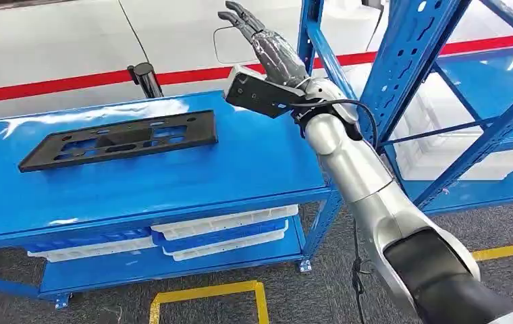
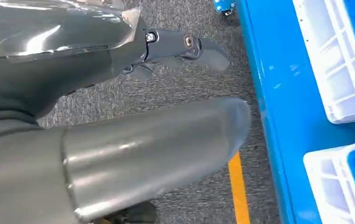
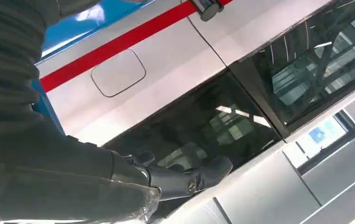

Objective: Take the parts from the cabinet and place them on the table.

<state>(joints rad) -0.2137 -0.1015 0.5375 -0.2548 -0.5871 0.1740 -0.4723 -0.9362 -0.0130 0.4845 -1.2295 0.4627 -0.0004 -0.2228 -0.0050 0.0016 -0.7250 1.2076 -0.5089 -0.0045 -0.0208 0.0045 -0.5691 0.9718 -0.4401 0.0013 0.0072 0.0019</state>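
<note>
My right arm [image 1: 375, 202] fills the near corner, its right hand [image 1: 267, 40] lifted at one o'clock, fingers apart and holding nothing — likely clear of the black part [image 1: 119, 140] lying flat on the blue table [image 1: 240, 175] at ten o'clock — while the left hand [image 2: 175, 46] hangs, its grip unreadable.

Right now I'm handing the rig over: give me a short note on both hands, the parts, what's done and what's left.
Right robot hand: raised above the table's far right corner beside the blue cabinet, fingers spread, holding nothing.
Left robot hand: hanging low over the grey floor, holding nothing.
Done: one black flat part lies on the blue table.
Left: fetch any further parts; the cabinet's contents can't be made out.
</note>
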